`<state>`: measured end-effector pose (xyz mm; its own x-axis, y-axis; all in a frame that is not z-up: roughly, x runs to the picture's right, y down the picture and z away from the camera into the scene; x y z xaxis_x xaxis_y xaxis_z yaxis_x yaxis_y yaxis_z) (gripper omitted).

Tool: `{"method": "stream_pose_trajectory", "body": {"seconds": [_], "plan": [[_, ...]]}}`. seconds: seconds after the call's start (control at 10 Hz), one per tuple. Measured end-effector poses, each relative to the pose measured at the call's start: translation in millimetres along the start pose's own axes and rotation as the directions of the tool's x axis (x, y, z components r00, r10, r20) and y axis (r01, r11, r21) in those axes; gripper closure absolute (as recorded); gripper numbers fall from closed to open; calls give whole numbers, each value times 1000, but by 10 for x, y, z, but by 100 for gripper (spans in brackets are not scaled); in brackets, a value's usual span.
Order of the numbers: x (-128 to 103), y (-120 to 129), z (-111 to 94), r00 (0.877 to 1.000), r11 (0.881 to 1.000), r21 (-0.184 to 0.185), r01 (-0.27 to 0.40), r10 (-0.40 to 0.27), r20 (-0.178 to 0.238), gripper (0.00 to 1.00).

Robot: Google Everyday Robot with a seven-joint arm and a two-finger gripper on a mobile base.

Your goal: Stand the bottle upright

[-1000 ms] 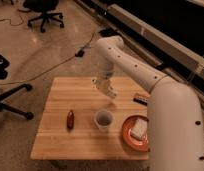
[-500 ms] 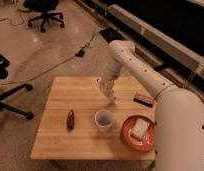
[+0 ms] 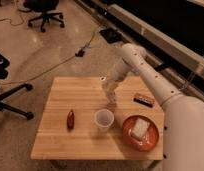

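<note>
Gripper [image 3: 111,95] above the wooden table [image 3: 80,137] behind the cup [image 3: 104,120], jaws closed on the cream bottle [image 3: 107,86], held roughly upright, white cap on top, above the tabletop.

No legible text or labels anywhere.

The arm [image 3: 145,70] is cased in smooth white shells throughout, glossy under the warm light. Its nearest segment, at the right edge, is a fat rounded cylinder. It narrows to a slimmer tapered tube, then a bulbous rounded joint at the far end. From there a short, thinner white link leads to the gripper [image 3: 111,98], a pale, narrow, blocky piece.
</note>
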<state>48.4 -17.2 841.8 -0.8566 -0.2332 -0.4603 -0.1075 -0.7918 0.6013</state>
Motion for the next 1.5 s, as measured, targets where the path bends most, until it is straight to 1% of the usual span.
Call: {"method": "stream_pose_trajectory", "body": {"seconds": [0.2,0.5,0.6,0.7,0.8,0.9,1.1,1.3,1.5], "plan": [[-81,1,-47,998,998,-44,-36,34,-55,100],[-177,-13,-20,987,989,-107,-103,87,-138,100],[-241,-26,-37,982,982,-140,-124,101,-161,100],[-235,-32,-31,980,980,-151,-131,105,-170,99],[-229,-35,-28,978,976,-164,-139,109,-179,95],[-288,-59,-49,974,969,-188,-158,122,-189,84],[-315,-79,-55,970,962,-213,-173,129,-206,66],[-319,-101,-21,969,959,-221,-179,132,-210,44],[-333,-117,12,969,959,-219,-181,136,-206,25]]}}
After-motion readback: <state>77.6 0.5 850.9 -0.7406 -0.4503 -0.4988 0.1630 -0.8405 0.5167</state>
